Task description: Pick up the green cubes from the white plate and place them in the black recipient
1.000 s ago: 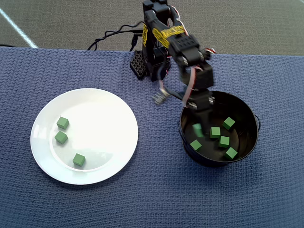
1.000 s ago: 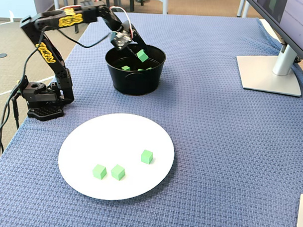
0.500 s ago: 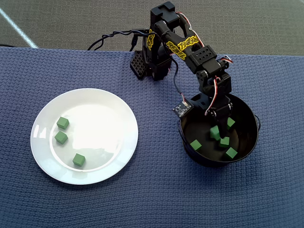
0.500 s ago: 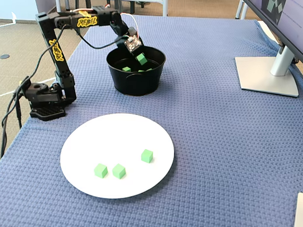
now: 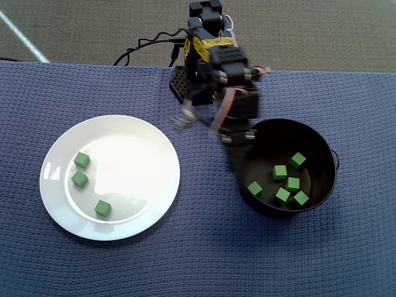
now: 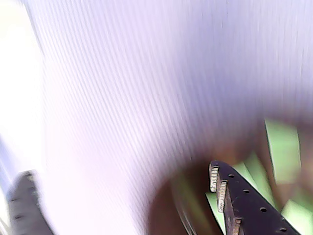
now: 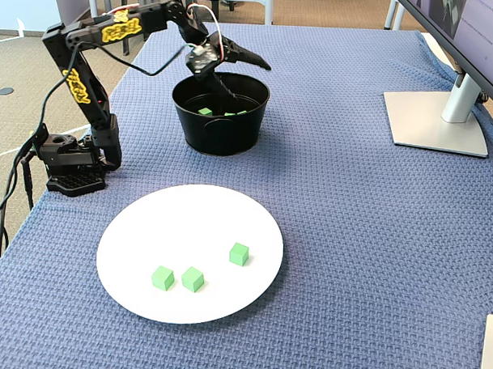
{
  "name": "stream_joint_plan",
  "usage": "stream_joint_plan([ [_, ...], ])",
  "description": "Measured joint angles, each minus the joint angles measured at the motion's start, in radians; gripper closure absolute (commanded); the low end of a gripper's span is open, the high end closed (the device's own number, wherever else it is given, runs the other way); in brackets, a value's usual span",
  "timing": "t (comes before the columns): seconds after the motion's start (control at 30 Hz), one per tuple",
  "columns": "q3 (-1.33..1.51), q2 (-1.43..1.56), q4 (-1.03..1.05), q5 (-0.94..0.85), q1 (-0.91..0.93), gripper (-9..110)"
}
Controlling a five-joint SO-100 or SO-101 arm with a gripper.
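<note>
Over the pot: gripper [image 7: 244,75] hangs just above the rim of the black recipient [image 5: 322,148], jaws spread wide apart, nothing between them as far as the fixed view shows.
Pot contents: six green cubes [image 5: 283,195] on the bottom in the overhead view, bunched from about 3 to 8 o'clock.
Plate: white plate [image 5: 154,142] holds three more cubes [image 5: 103,208], roughly 9 to 7 o'clock, well apart from the pot.
Wrist view: total smear, just both gripper fingers [image 6: 220,188] and green blobs. Useless, tbh.
Progress: I'd say six dropped, three left, so a bit past halfway.
Next up: probably swing toward the plate for another cube.
</note>
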Motion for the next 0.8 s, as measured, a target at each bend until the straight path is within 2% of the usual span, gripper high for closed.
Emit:
stream_joint_plan([
  [0.1,-0.017,0.015,0.058,-0.051,0.183,81],
  [0.23,0.075,0.031,0.011,-0.101,0.431,81],
  [0.37,0.190,0.008,-0.067,-0.155,0.597,79],
  [0.57,0.198,-0.121,-0.107,-0.178,0.686,73],
  [0.8,-0.021,-0.433,-0.029,-0.143,0.712,74],
])
